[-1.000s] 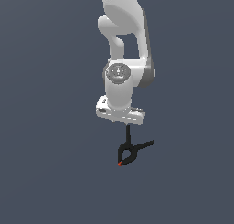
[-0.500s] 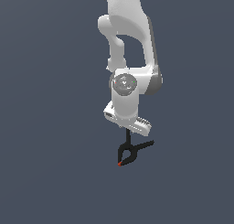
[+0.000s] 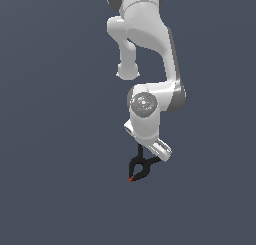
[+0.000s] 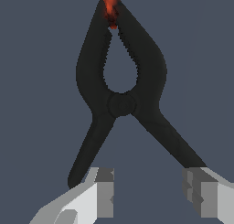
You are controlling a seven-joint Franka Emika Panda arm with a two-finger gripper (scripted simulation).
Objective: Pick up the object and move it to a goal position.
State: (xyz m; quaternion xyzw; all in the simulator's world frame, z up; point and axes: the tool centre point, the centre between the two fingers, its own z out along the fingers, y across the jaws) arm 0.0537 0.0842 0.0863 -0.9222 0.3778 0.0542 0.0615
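Observation:
The object, a small black spring clamp (image 3: 139, 168) with a red-orange tip (image 3: 131, 179), lies on the dark grey ground below the white arm. The wrist view shows the clamp (image 4: 121, 88) large, its tip (image 4: 110, 7) pointing away from the hand and its two thin handles splayed toward me. My gripper (image 4: 153, 193) is open, with one finger (image 4: 104, 193) just inside one handle's end and the other finger (image 4: 201, 191) at the end of the second handle. In the exterior view the gripper (image 3: 148, 156) sits low, right over the handles. Nothing is held.
Only flat, bare dark grey ground (image 3: 55, 189) surrounds the clamp. The white arm (image 3: 147, 49) rises above it toward the top of the exterior view.
The hand has come down toward the clamp's handles and turned at the wrist. The clamp has stayed in place.

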